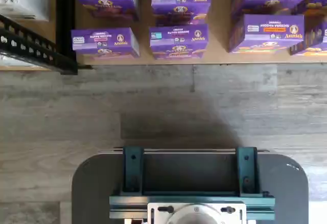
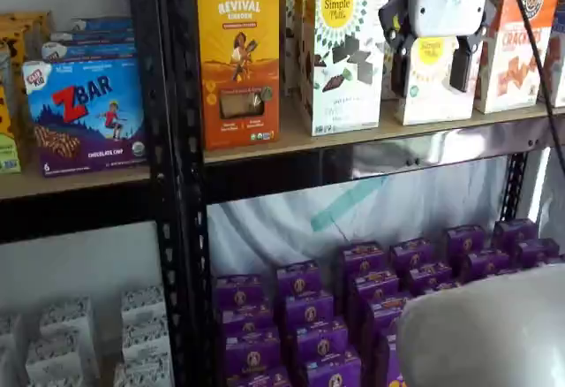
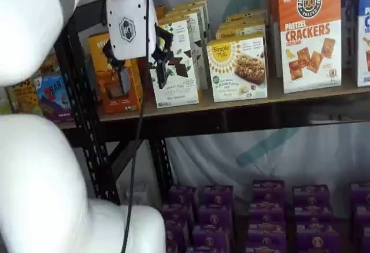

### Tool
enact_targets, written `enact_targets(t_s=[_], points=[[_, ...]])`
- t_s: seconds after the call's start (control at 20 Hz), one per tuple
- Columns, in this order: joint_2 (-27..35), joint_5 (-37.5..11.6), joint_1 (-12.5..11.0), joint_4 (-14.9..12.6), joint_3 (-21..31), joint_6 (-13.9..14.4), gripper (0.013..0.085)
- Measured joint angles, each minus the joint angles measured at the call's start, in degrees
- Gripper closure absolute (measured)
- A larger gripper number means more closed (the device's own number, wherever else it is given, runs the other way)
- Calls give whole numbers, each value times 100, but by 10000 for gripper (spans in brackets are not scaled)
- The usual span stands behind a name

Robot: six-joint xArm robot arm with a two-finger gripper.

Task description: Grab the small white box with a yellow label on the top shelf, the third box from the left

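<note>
The small white box [image 2: 434,109] with a yellow sunburst label stands on the top shelf [image 2: 415,153], between a taller white box and an orange-topped cracker box. It also shows in a shelf view as the small white box [image 3: 239,68] with a cookie picture. My gripper [image 2: 431,89] hangs in front of the shelf at box height, its white body above two black fingers. The fingers are open, with a plain gap between them and nothing in it. From one side the gripper [image 3: 140,84] lines up with boxes further left. The wrist view shows neither box nor fingers.
Beside the small box stand a taller white chocolate box [image 2: 344,56], an orange Revival box [image 2: 238,51] and a pretzel cracker box [image 2: 510,47]. Black uprights [image 2: 172,175] frame the bay. Several purple boxes [image 2: 371,299] fill the low shelf. A cable [image 3: 139,149] hangs from the gripper.
</note>
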Motion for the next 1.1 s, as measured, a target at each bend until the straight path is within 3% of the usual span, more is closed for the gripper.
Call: enact_targets(t_s=[0.2,0.55,0.75,1.1], points=[[-63,-108,-126,138,56,-70,130],[-71,-241,-180,23,94,-172,130],[-57,-558,-442,-102,143,-474,130],[302,-1260,-1244,-132,81,-1270,130]])
